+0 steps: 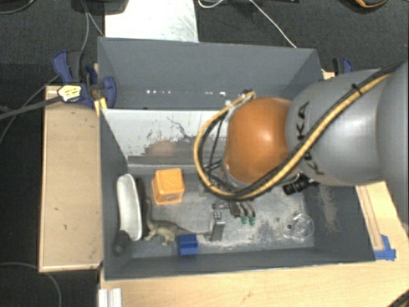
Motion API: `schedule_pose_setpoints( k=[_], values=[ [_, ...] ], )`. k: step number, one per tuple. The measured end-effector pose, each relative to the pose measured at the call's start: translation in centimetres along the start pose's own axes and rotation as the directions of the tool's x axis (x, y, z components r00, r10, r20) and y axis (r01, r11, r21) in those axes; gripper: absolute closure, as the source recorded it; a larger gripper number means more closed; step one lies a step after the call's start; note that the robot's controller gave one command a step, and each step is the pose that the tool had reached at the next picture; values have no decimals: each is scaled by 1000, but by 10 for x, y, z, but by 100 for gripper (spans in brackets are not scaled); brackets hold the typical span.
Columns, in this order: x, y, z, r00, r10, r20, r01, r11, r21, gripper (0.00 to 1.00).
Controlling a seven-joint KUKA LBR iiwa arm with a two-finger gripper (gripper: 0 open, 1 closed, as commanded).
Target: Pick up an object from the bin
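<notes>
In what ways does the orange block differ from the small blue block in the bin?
The orange block is clearly larger than the blue block. The orange block lies further up the floor, to the right of the white oval thing, while the blue block sits close against the near wall of the bin. Both are boxy in shape, and both lie in the left half of the floor.

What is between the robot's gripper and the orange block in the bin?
Nothing visible. The gripper is over the bin floor, and the orange block lies apart from it, toward the view's left, with only bare floor between them.
</notes>
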State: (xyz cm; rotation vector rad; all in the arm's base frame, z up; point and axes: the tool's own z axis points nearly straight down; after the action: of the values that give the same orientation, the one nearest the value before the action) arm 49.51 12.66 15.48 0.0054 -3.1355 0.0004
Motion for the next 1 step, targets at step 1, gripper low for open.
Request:
schedule_pose_setpoints(
  k=[1],
  values=[
    [-2, -1, -4, 1000, 8, 8, -8, 1000, -1, 0]
  ],
)
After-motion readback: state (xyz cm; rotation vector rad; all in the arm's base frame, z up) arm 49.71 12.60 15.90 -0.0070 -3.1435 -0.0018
